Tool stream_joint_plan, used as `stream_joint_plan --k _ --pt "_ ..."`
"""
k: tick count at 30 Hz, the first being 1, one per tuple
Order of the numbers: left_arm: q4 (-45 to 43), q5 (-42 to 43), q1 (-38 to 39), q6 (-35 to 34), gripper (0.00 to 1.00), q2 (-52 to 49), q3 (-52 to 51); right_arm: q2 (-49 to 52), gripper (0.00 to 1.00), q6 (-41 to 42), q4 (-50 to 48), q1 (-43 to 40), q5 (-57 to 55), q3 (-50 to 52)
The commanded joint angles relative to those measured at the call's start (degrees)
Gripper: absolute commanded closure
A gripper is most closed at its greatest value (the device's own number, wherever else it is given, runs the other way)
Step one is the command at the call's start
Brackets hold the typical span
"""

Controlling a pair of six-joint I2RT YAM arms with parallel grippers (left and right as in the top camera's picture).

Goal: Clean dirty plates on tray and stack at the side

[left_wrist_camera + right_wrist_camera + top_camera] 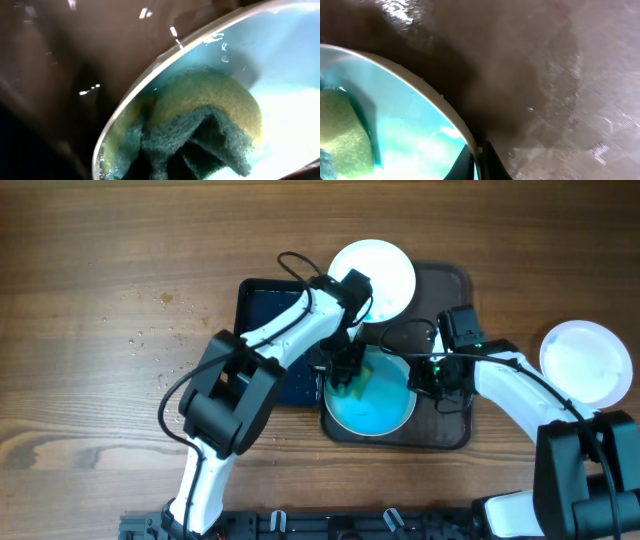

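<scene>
Scrub stage: left gripper (347,372) pinching green sponge (210,105) on blue-smeared plate (380,410); right gripper (480,159) clamped on rim (thin hold). Risk: scrubbing force slips plate, sliding across brown tray (452,432).

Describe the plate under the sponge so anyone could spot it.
Find the dark brown tray mid-table. That plate lies at its lower end in the overhead view. Unlike the two white plates, it is coated blue and carries a green sponge.
</scene>
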State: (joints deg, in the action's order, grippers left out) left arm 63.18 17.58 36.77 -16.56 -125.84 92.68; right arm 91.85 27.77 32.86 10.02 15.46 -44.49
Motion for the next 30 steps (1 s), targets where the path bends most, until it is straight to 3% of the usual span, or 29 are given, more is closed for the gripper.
stream_joint_plan --k 1,8,14,19,21,26,30 --pt "-4.7 10.1 4.6 0.7 0.96 -4.7 -2.7 1.7 0.96 11.5 0.2 -0.9 -6.1 2.0" --pt "-5.2 10.1 8.1 -0.1 0.96 -4.7 -1.9 1.7 0.96 11.5 -0.3 -0.9 -3.0 2.0" --pt "-2.5 9.8 6.8 -0.2 0.96 -4.7 4.9 1.7 0.96 -3.3 -2.2 -0.9 1.4 2.0" --pt "-2.4 9.8 6.6 -0.2 0.96 -4.7 5.9 1.7 0.96 -14.4 -5.1 -0.9 -3.3 2.0" --pt "-2.3 9.9 6.6 -0.4 0.96 -4.7 5.9 1.7 0.95 -15.8 -5.9 -0.9 -0.7 2.0" --pt "-1.9 11.4 6.6 -2.5 0.96 -4.7 5.9 1.7 0.96 11.7 -5.7 -2.2 0.6 2.0" --pt "-1.9 13.4 6.9 -3.6 0.96 -4.7 5.9 1.7 0.96 21.3 -7.9 -5.3 7.1 2.0"
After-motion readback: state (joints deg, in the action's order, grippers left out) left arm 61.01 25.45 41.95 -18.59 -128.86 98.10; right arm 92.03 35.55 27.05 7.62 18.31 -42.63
